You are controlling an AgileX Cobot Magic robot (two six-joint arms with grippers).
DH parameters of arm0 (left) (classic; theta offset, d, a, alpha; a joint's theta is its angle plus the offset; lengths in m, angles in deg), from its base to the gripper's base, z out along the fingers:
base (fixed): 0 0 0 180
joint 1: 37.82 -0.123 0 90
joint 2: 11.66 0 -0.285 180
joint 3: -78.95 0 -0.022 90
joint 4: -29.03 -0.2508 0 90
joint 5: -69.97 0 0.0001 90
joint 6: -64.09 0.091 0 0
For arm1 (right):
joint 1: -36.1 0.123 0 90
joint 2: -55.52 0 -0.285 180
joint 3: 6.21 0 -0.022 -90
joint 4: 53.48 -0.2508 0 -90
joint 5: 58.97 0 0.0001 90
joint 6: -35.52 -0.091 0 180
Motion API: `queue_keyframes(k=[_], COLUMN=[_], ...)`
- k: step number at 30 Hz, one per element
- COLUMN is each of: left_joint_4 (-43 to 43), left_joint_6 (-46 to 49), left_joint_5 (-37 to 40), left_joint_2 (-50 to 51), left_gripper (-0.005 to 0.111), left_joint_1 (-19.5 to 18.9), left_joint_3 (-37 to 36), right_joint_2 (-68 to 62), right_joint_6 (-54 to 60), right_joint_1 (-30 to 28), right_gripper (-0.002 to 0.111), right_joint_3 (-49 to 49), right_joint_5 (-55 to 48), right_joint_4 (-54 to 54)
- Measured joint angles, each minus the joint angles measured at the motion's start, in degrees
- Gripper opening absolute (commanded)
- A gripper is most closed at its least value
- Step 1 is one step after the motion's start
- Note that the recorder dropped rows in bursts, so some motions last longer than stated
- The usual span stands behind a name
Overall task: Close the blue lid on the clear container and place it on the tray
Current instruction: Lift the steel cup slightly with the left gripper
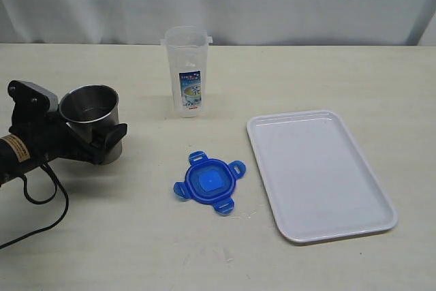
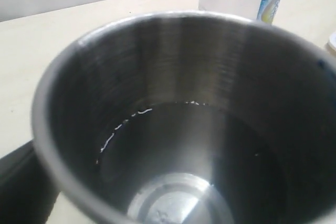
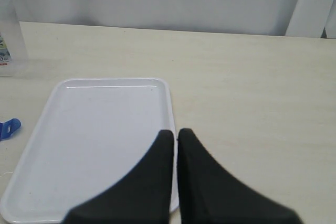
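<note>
Left gripper (image 1: 102, 138), frame left, is open around the steel cup (image 1: 90, 110). The blue lid (image 1: 209, 182) lies flat at centre, well apart to its right. The clear container (image 1: 186, 73) stands upper centre and the tray (image 1: 320, 175) lies at right. Right gripper (image 3: 176, 135) has its fingers almost touching.

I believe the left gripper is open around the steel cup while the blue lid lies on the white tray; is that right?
Not quite: the blue lid lies on the table beside the tray, not on it, as the exterior view shows. The left gripper is open around the steel cup.
</note>
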Motion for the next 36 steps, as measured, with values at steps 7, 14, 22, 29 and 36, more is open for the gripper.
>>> queue_keyframes(k=[7,14,22,29,36], left_joint_4=[2.07,2.09,1.72,-1.10,-2.96], left_joint_6=[-0.63,-0.63,-3.84,-4.96,-1.96], left_joint_5=[0.00,0.00,-0.11,-0.70,-3.02], left_joint_2=[0.00,0.00,0.00,0.00,0.47], left_gripper=[0.105,0.067,0.015,0.002,0.000], left_joint_1=[0.00,0.00,0.00,0.00,0.00], left_joint_3=[0.00,0.00,0.10,0.12,0.12], right_joint_2=[0.00,0.00,0.00,0.00,0.00], right_joint_6=[0.00,0.00,0.00,0.00,0.00], right_joint_1=[0.00,0.00,0.00,0.00,0.00], right_gripper=[0.004,0.004,0.004,0.004,0.004], right_joint_3=[0.00,0.00,0.00,0.00,0.00], right_joint_5=[0.00,0.00,0.00,0.00,0.00], right_joint_4=[0.00,0.00,0.00,0.00,0.00])
